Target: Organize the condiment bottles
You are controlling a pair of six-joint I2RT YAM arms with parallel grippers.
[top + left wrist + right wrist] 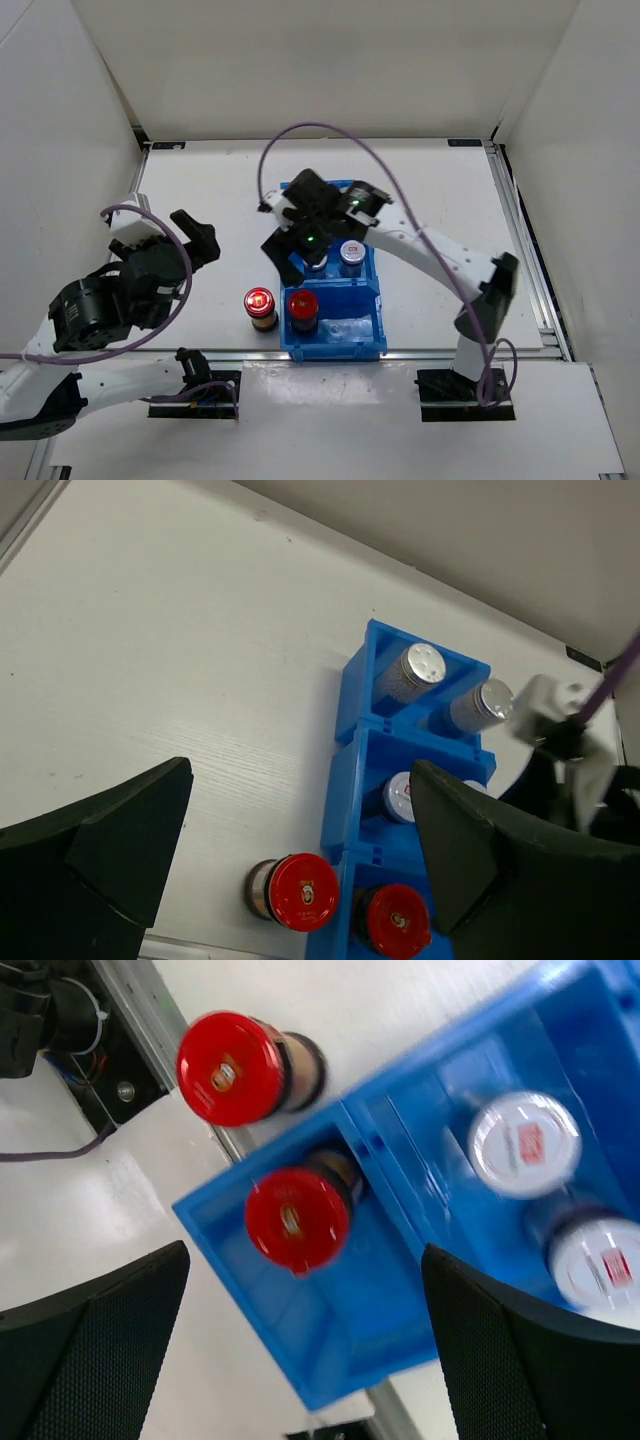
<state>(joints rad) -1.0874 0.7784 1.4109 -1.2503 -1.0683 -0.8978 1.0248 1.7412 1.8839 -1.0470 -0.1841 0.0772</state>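
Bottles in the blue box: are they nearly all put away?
Nearly. Done: two silver-capped bottles share the far compartment of the blue bin, two white-capped bottles the middle one, and one red-capped bottle stands in the near one. In hand: nothing; left gripper and right gripper are open. Left: the second red-capped bottle, standing on the table beside the bin.

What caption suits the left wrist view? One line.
Open left gripper faces the blue bin; one red-capped bottle stands outside, beside its near compartment.
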